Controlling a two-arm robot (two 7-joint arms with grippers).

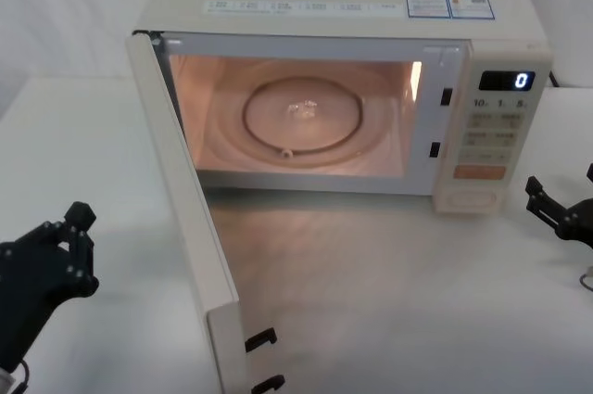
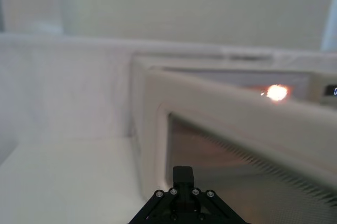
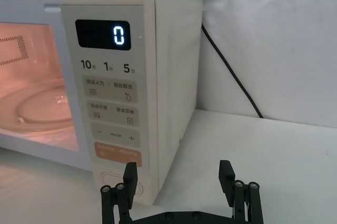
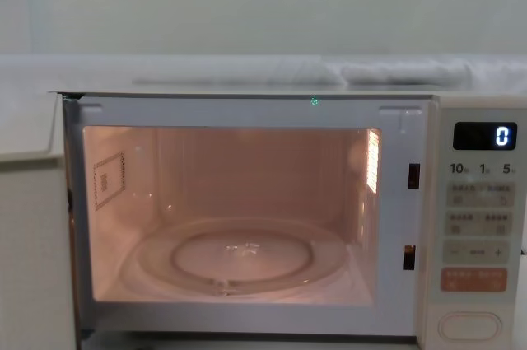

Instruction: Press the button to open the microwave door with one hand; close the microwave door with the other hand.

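White table, microwave door swung forward

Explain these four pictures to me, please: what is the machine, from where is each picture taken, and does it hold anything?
It is a robot with two arms, each ending in a black claw. One picture looks down from its head, one looks forward from its chest, and one comes from each wrist. On the white table stands a microwave, lit inside, its door swung wide open. The left claw waits outside the door. The right claw is open, near the control panel. Neither holds anything.
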